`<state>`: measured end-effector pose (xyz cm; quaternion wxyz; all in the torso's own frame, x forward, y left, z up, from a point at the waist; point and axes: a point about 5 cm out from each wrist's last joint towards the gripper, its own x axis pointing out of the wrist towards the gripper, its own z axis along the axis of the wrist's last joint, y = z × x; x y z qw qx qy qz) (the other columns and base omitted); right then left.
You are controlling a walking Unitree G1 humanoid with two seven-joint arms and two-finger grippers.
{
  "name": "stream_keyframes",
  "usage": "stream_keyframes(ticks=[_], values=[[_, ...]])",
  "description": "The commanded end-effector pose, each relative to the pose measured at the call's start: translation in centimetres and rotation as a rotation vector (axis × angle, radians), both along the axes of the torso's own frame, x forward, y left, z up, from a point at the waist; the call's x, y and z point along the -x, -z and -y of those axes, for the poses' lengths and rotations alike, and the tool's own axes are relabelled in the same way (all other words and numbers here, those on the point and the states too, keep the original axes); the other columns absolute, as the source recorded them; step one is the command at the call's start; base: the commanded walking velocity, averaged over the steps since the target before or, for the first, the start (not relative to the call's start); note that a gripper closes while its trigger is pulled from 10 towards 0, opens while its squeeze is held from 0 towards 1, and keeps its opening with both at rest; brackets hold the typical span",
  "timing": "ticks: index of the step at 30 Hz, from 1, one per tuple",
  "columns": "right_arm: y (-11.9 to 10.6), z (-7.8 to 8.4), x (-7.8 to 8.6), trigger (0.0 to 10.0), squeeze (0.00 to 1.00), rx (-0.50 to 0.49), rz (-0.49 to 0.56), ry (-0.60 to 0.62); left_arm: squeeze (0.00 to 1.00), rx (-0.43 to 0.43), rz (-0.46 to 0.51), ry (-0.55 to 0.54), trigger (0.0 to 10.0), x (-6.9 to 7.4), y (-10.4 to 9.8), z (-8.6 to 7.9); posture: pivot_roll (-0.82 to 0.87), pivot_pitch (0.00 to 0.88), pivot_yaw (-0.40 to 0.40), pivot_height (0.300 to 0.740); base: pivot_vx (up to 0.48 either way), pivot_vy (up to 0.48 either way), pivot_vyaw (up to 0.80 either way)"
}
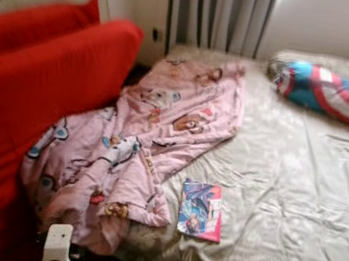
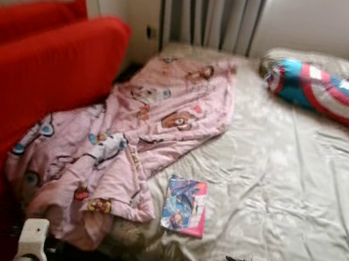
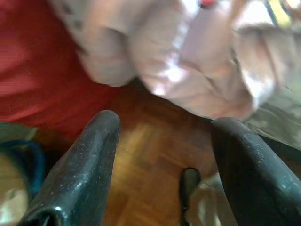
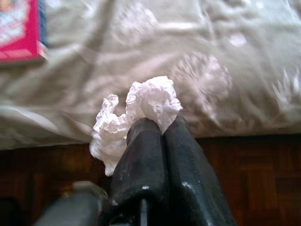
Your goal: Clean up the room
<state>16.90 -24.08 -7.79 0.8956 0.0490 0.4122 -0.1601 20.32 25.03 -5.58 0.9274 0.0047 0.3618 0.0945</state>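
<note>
My right gripper (image 4: pixel 162 129) is shut on a crumpled white tissue (image 4: pixel 136 113), held just off the near edge of the bed over the wooden floor. My left gripper (image 3: pixel 164 127) is open with nothing between its fingers, low beside the bed under the hanging edge of a pink cartoon-print blanket (image 1: pixel 154 134). The blanket lies rumpled across the left half of the bed. A colourful children's book (image 1: pixel 201 210) with a pink edge rests on the beige sheet (image 1: pixel 296 185) near the front edge.
Two big red cushions (image 1: pixel 39 80) lean at the left against the headboard. A red, white and blue shield-pattern pillow (image 1: pixel 334 90) lies at the far right of the bed. A curtain hangs behind. Wooden parquet floor (image 3: pixel 141 179) lies below the bed edge.
</note>
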Motion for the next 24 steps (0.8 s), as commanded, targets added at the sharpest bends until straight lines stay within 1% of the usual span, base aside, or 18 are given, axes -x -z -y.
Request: stream_keyframes(ticks=[1, 4, 7, 9, 10, 11, 12, 15, 21, 24], values=[[0.4, 0.1, 0.9, 10.0, 0.0, -0.008, -0.036, 0.024, 0.0, 0.01, -0.031, 0.005, 10.0, 0.4, 0.5, 0.6, 0.03, 0.0, 0.006, 0.74, 0.0, 0.0, 0.0], [0.7, 0.1, 1.5, 10.0, 0.0, -0.005, -0.077, 0.004, 0.0, 0.017, -0.028, 0.004, 10.0, 0.1, 0.5, 1.2, 0.04, 0.0, -0.005, 0.74, 0.0, 0.0, 0.0], [0.9, 0.0, 1.9, 10.0, 0.0, -0.029, -0.084, 0.043, 0.0, 0.028, -0.043, 0.019, 10.0, 0.1, 0.7, 1.8, 0.05, 0.0, -0.01, 0.74, 0.0, 0.0, 0.0], [0.9, -0.1, 1.8, 10.0, 0.0, -0.035, -0.082, 0.041, 0.0, 0.031, -0.058, 0.023, 10.0, 0.4, 0.9, 1.9, 0.04, 0.0, -0.016, 0.74, 0.0, 0.0, 0.0], [0.9, -0.6, 1.4, 10.0, 0.0, -0.044, -0.075, 0.017, 0.0, 0.033, -0.081, 0.021, 10.0, 0.8, 1.2, 1.9, 0.04, 0.0, -0.022, 0.74, 0.0, 0.0, 0.0], [0.9, -0.6, 1.4, 10.0, 0.0, -0.044, -0.075, 0.017, 0.0, 0.033, -0.081, 0.021, 10.0, 0.8, 1.2, 1.9, 0.04, 0.0, -0.022, 0.74, 0.0, 0.0, 0.0], [0.8, -1.1, 1.0, 10.0, 0.0, -0.053, -0.073, -0.01, 0.0, 0.033, -0.101, 0.019, 10.0, 1.3, 1.5, 2.0, 0.04, 0.0, -0.033, 0.74, 0.0, 0.0, 0.0], [0.8, -1.4, 0.8, 10.0, 0.0, -0.051, -0.089, -0.056, 0.0, 0.04, -0.118, 0.006, 10.0, 1.8, 1.8, 2.1, 0.05, 0.0, -0.046, 0.74, 0.0, 0.0, 0.0], [0.9, -1.9, 0.6, 10.0, 0.0, -0.055, -0.105, -0.067, 0.0, 0.042, -0.135, 0.012, 10.0, 2.2, 2.0, 2.2, 0.06, 0.0, -0.039, 0.74, 0.0, 0.0, 0.0], [1.0, -2.0, 0.7, 10.0, 0.0, -0.05, -0.11, -0.091, 0.0, 0.033, -0.152, 0.019, 10.0, 2.5, 2.1, 1.9, 0.07, 0.0, -0.029, 0.74, 0.0, 0.0, 0.0]])
